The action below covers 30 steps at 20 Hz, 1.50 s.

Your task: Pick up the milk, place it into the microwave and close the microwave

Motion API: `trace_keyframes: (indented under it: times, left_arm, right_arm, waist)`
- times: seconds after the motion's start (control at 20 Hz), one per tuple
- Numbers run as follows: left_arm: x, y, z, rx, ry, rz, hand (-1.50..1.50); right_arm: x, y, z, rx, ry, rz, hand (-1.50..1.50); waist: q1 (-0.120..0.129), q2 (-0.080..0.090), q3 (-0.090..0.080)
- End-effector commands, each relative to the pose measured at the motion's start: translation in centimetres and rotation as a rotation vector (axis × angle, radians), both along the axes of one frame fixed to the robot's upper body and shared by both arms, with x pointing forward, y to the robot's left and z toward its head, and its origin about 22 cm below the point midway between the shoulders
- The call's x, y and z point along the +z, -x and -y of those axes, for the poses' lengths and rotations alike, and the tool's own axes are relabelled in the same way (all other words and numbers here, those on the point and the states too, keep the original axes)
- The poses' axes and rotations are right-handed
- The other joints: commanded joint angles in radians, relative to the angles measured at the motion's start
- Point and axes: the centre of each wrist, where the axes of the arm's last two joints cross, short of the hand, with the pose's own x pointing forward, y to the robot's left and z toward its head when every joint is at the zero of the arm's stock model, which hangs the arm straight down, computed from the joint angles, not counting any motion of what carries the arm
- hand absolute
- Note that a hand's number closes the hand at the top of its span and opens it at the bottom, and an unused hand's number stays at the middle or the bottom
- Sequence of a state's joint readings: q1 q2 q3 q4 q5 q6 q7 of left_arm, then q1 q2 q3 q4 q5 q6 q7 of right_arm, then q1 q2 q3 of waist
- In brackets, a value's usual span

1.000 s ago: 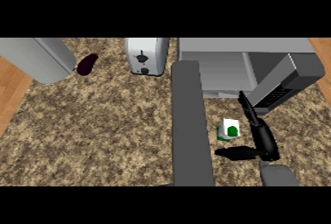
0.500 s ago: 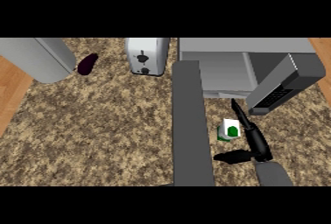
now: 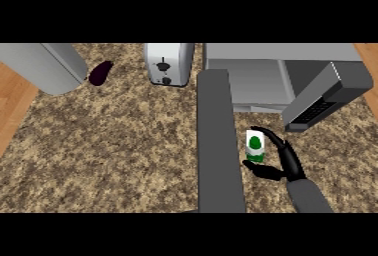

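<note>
While one microwave [image 3: 280,75] stands open, right hand [image 3: 284,162] fingers [image 3: 277,142] curl around one milk [image 3: 255,146].

Counter [image 3: 111,150] showing speckled brown-and-tan granite. Milk [image 3: 255,146] showing white with a green oval and green base. Right hand [image 3: 284,162] appearing black. Microwave [image 3: 280,75] and toaster [image 3: 168,64] looking grey. Eggplant [image 3: 100,73] looking dark purple.

No legible text; only a green mark on the milk carton [image 3: 255,146].
</note>
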<state>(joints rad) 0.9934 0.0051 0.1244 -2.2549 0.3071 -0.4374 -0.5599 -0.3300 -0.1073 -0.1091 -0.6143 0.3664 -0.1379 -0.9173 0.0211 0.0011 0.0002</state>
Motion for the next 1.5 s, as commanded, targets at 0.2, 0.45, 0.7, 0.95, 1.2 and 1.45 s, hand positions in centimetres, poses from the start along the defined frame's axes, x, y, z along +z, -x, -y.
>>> trace_keyframes:
  times: [0.2, 0.45, 0.7, 0.95, 1.2, 1.45]
  left_arm:
    - [1.0, 0.6, -0.2, -0.011, 0.011, 0.0, -1.5]
    - [0.2, 0.6, -0.6, -0.006, 0.008, 0.017, -1.5]
    - [0.6, 0.3, -0.7, -0.026, 0.012, 0.017, -1.5]
    - [-0.8, -0.2, -1.5, -0.025, 0.019, -0.015, -1.5]
    - [-1.3, 0.9, -1.7, -0.004, 0.04, -0.01, -1.5]
    - [-0.5, 2.2, -2.0, 0.007, 0.034, -0.013, -1.5]
  right_arm:
    - [-0.9, -0.6, 2.3, -0.016, 0.154, 0.01, 1.5]
    - [-2.0, -0.2, 0.2, -0.013, 0.204, 0.033, 1.5]
    - [-0.6, -1.0, 4.2, -0.15, 0.185, 0.061, 1.5]
    - [-0.3, -1.9, 2.6, -0.086, 0.06, 0.129, 1.5]
    - [0.2, -2.3, 3.1, 0.033, -0.014, 0.148, 1.5]
    - [0.5, -3.3, -0.3, 0.116, -0.036, 0.15, 1.5]
  waist:
    - [0.01, 0.006, 0.002]
    - [0.015, 0.008, 0.003]
    - [0.019, 0.013, 0.004]
    - [0.008, 0.008, 0.003]
    - [0.008, 0.004, 0.002]
    - [-0.002, -0.003, 0.001]
